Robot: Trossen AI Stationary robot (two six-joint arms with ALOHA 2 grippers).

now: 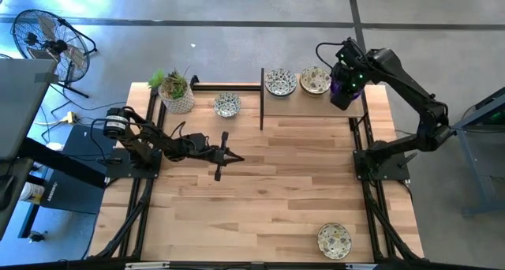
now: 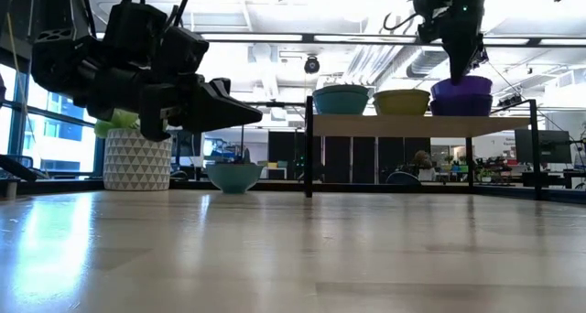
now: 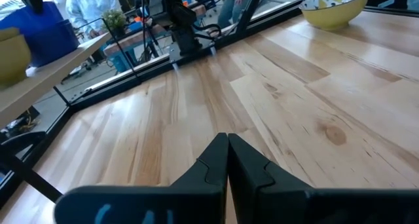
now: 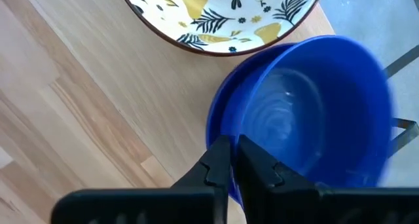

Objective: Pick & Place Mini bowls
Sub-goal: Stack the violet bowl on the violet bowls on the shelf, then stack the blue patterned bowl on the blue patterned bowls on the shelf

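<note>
Right gripper pinched on rim of purple mini bowl, stacked on raised shelf at table's two o'clock. Left gripper closed, empty, mid-table. Risk: thin rim grip tipping stack off shelf edge.

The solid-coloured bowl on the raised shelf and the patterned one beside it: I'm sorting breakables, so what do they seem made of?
The solid bowl looks like glazed ceramic or glossy plastic: light glints off its inside. The patterned bowl looks like glazed ceramic with printed leaves, though melamine is possible.
</note>
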